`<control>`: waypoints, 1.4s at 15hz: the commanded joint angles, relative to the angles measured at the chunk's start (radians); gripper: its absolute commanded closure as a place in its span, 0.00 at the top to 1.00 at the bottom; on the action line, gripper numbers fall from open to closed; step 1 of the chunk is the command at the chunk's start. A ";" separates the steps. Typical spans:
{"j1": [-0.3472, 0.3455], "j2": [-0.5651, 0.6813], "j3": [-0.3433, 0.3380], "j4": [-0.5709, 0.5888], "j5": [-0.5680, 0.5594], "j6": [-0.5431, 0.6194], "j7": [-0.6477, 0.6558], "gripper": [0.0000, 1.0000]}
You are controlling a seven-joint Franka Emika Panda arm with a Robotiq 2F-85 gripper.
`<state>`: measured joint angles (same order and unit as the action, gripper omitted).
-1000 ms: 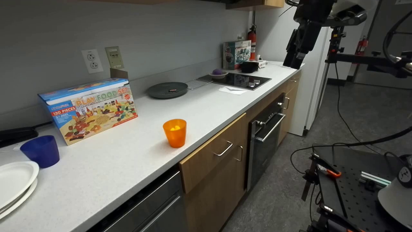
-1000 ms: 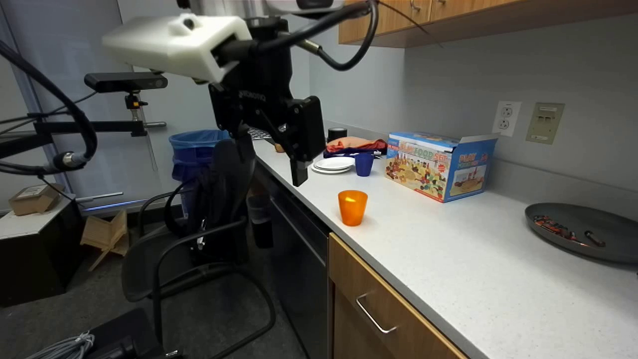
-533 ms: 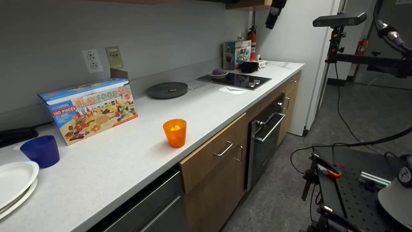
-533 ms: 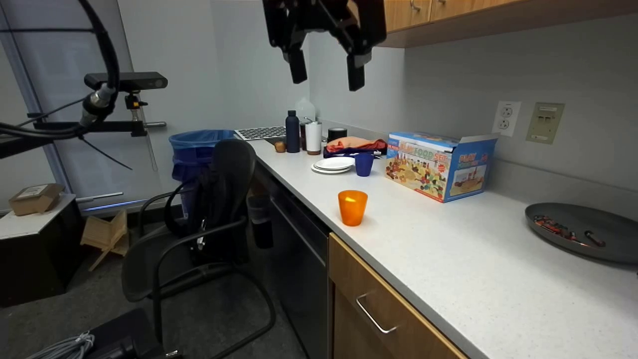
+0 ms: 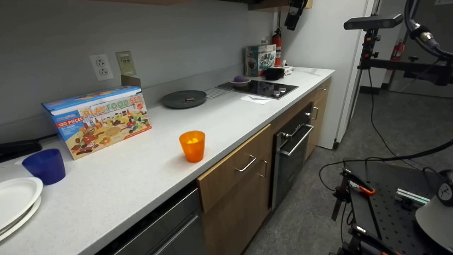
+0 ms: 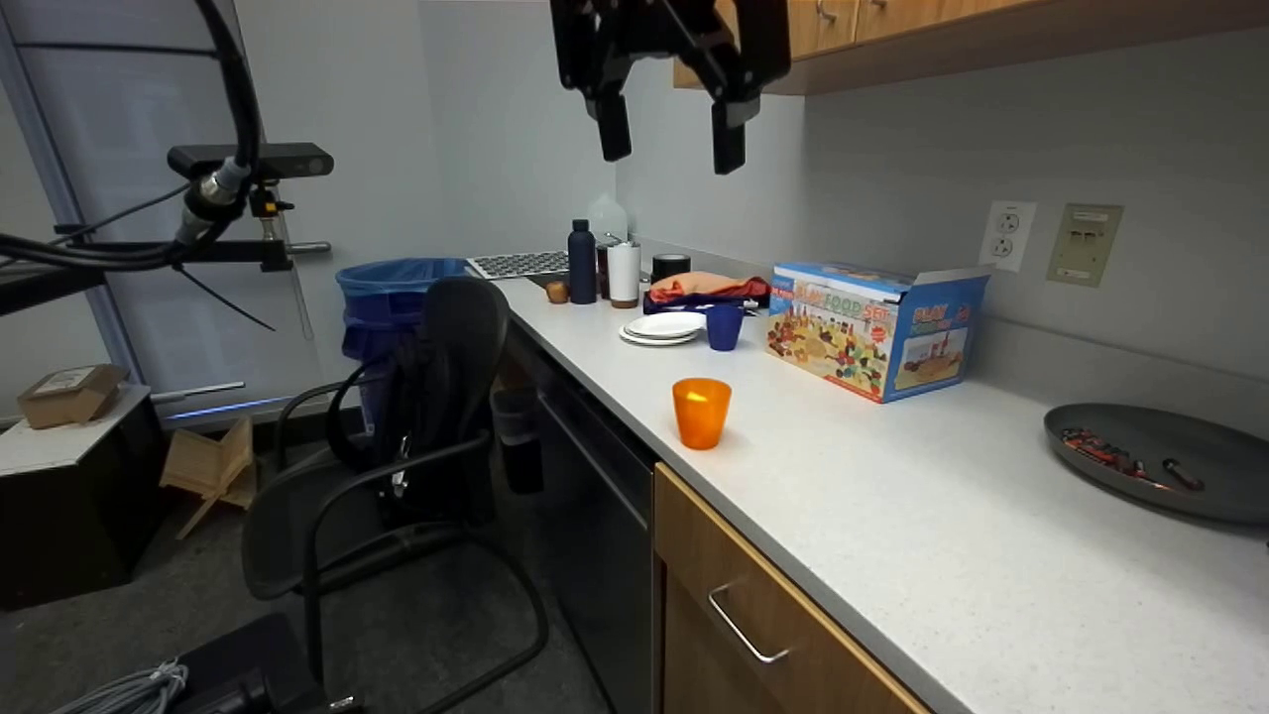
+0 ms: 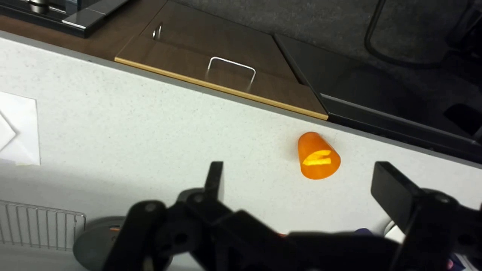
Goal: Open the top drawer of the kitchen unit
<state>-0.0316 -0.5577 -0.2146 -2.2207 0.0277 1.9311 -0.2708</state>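
Observation:
The top drawer has a brown wood front (image 5: 226, 179) with a silver bar handle (image 5: 247, 163). It sits under the worktop edge, and no inner box shows. The drawer front (image 6: 714, 540) is also partly in view in an exterior view, and the wrist view shows it from above (image 7: 177, 56) with its handle (image 7: 233, 63). The kitchen unit's white worktop (image 5: 159, 148) runs along the wall. My gripper (image 6: 672, 154) is open and empty, high above the worktop and apart from the drawer. Its spread fingers (image 7: 299, 177) show in the wrist view. In an exterior view only a dark gripper part (image 5: 294, 17) shows.
An orange cup (image 5: 193, 147) with yellow pieces stands near the worktop edge above the drawer. A play food box (image 5: 102, 122), a blue cup (image 5: 46, 166) and a dark pan (image 5: 184, 99) stand on the worktop. A black oven (image 5: 293, 150) adjoins the drawer's cabinet.
My gripper has risen well above its place of one second ago and turned so both fingers show apart. In the last half second it shifted only slightly. The drawer has not moved.

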 commanded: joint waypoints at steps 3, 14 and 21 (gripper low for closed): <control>-0.058 0.059 0.014 -0.101 -0.022 0.071 0.070 1.00; -0.076 0.385 0.065 -0.278 0.042 0.434 0.331 1.00; -0.075 0.490 0.083 -0.287 0.108 0.508 0.411 1.00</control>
<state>-0.0981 -0.0661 -0.1397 -2.5080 0.1369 2.4421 0.1409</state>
